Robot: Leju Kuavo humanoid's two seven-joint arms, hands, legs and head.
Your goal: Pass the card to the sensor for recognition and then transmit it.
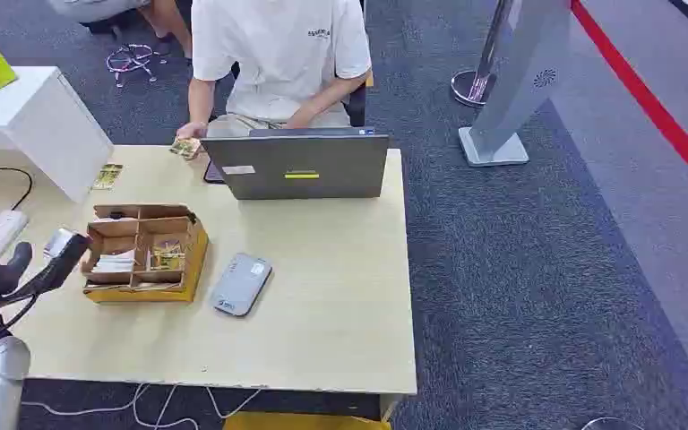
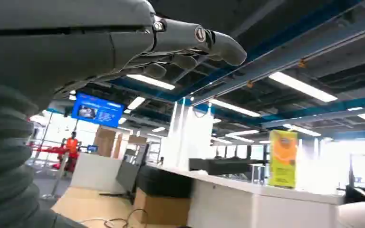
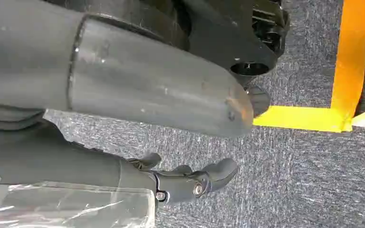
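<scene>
no text can be read in full in any view.

- person's white shirt [image 1: 278, 40]: a short line of dark print on the chest, toward 1 o'clock from the shirt's middle; too small to read.
- laptop [image 1: 297, 166]: a yellow strip label at the middle of the lid and a pale sticker toward 9 o'clock; characters illegible.
- grey sensor [image 1: 241, 284]: small marks near its 7 o'clock corner; illegible.
- blue overhead screen [image 2: 97, 110]: graphics and lettering, blurred.
- yellow-green carton [image 2: 283, 159]: orange fruit picture with blurred print.
</scene>
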